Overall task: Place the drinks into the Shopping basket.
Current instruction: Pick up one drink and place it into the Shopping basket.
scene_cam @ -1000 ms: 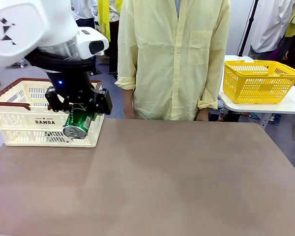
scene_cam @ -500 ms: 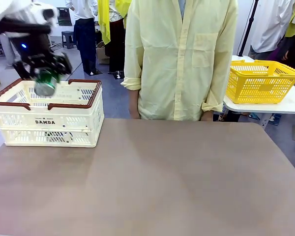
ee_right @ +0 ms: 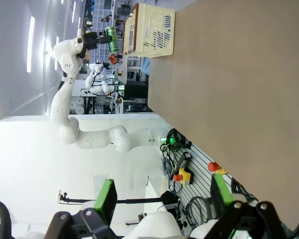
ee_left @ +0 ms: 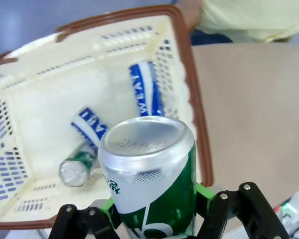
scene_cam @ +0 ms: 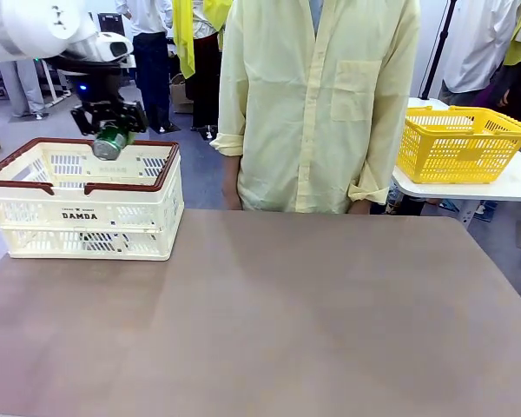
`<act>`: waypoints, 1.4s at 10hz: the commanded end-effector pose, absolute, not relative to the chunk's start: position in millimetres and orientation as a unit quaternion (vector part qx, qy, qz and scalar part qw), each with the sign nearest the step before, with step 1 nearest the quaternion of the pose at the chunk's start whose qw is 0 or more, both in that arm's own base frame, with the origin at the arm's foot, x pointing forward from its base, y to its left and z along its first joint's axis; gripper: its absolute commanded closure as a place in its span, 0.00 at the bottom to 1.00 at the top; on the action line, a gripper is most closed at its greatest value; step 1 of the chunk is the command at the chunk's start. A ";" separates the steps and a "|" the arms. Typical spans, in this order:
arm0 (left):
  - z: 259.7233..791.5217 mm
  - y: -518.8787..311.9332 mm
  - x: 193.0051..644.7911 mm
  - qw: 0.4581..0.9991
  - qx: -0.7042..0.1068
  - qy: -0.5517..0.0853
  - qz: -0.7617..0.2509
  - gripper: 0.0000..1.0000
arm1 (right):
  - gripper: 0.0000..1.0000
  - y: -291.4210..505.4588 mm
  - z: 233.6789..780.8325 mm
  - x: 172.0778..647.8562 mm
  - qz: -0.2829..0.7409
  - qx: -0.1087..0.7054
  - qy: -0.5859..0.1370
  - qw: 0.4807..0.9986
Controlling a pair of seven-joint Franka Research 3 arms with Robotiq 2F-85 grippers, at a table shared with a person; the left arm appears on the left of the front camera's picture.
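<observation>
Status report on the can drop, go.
Left gripper shut on green can, above Shopping basket. Right gripper open, holding nothing. Three cans already lying in basket: two blue, one green-and-silver. Nothing blocking the drop.

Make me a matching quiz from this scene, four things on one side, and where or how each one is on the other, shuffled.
1. green can
2. blue cans
3. right claw
4. yellow mesh basket

A. open, holding nothing
B. on the white side table
C. gripped in the left claw above the Shopping basket
D. lying inside the Shopping basket

Pairs: 1-C, 2-D, 3-A, 4-B
</observation>
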State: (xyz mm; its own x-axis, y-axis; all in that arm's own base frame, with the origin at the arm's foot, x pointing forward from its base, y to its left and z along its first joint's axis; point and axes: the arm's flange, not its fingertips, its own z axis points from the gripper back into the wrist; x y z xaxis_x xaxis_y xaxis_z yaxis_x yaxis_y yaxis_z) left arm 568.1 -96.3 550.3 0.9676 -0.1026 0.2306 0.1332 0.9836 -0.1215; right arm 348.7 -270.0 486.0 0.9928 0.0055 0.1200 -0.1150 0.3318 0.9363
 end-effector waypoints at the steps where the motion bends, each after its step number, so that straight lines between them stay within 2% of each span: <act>1: 554.0 -83.7 560.5 0.989 -0.054 -0.127 -0.051 1.00 | 0.00 -269.1 488.3 346.5 0.037 0.572 -0.039 0.819; 4: 548.8 -95.3 569.3 0.990 -0.067 -0.110 -0.059 1.00 | 0.00 -269.1 488.3 346.5 0.037 0.572 -0.039 0.819; 6: 511.1 -90.8 592.0 0.987 -0.050 -0.134 -0.075 1.00 | 0.00 -269.1 488.3 346.5 0.037 0.572 -0.039 0.819; 9: 462.6 -81.2 612.2 0.987 -0.052 -0.135 -0.063 1.00 | 0.00 -269.1 488.3 346.5 0.037 0.572 -0.039 0.819; 14: 399.6 -71.7 638.4 0.993 -0.089 -0.065 -0.034 1.00 | 0.00 -269.1 488.3 346.5 0.037 0.572 -0.039 0.819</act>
State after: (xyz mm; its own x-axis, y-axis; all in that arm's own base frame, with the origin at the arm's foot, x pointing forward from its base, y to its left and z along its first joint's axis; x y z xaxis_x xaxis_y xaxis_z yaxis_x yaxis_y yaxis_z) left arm 628.2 -76.1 396.9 0.9862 -0.0678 0.1509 0.0887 0.9867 -0.1362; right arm 348.7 -270.0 486.0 0.9928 0.0057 0.1200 -0.1150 0.3318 0.9363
